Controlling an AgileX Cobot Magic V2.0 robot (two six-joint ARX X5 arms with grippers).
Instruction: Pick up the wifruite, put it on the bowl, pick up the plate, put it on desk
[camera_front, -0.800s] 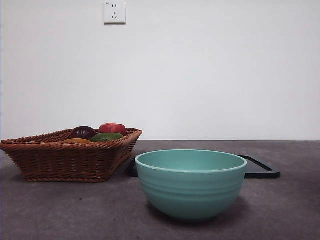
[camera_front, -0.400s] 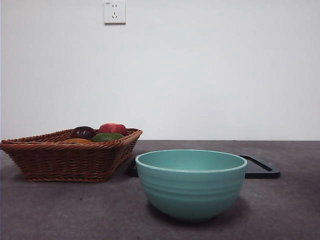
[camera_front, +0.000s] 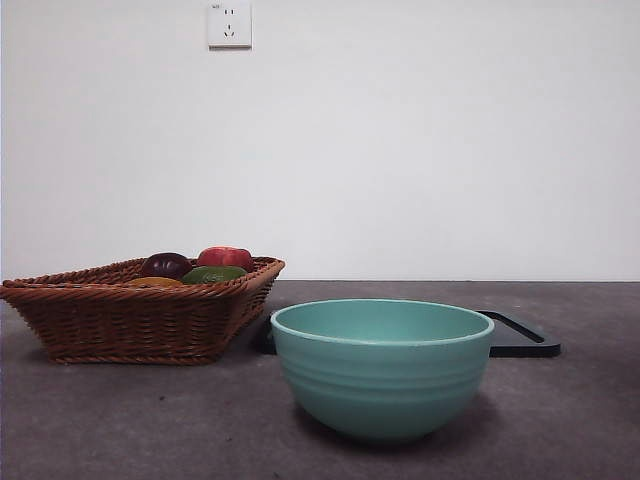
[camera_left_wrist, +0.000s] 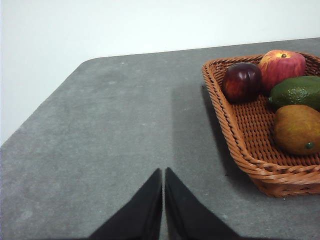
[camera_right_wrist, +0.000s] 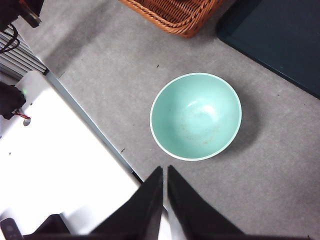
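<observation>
Wifruite (camera_left_wrist: 296, 129) lies in the basket (camera_left_wrist: 235, 131) beside the avocado (camera_left_wrist: 296, 91), untouched. Bowl (camera_front: 381, 367) stands empty on the desk (camera_front: 120, 420). Left gripper (camera_left_wrist: 163, 176) and right gripper (camera_right_wrist: 164, 174) both clenched, empty, hanging clear. Step one not begun; next, left must spread its jaws and reach into the basket.

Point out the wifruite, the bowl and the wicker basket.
wifruite (camera_left_wrist: 297, 129): left wrist view, middle of its brown-orange skin.
bowl (camera_front: 382, 385): front view, ridged outer wall.
wicker basket (camera_front: 130, 325): front view, woven front wall.
</observation>
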